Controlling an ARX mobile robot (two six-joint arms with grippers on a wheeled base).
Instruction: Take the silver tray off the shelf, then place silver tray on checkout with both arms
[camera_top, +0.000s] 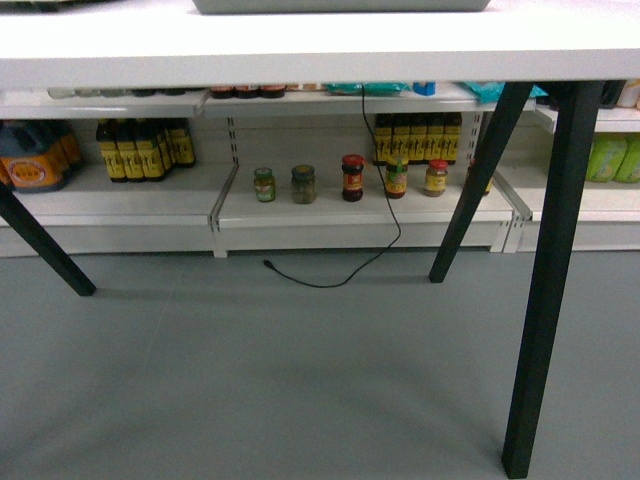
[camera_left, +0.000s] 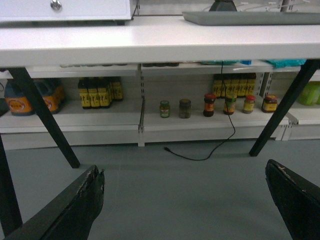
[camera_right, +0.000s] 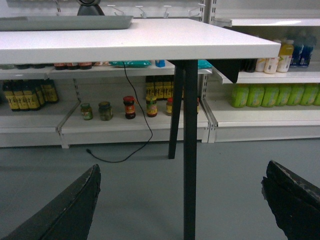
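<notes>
Silver tray (camera_top: 340, 5) cropped; jar labels unreadable

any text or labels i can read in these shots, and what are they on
No text can be read in any view.
Dark bottles with yellow labels: print too small and blurred.
Orange-labelled jugs: blurred marks only.
Small jars on the lower shelf: labels too small.
Green bottles and yellow bottle in the right wrist view: labels blurred.
The silver tray and the checkout carry no visible writing.
</notes>
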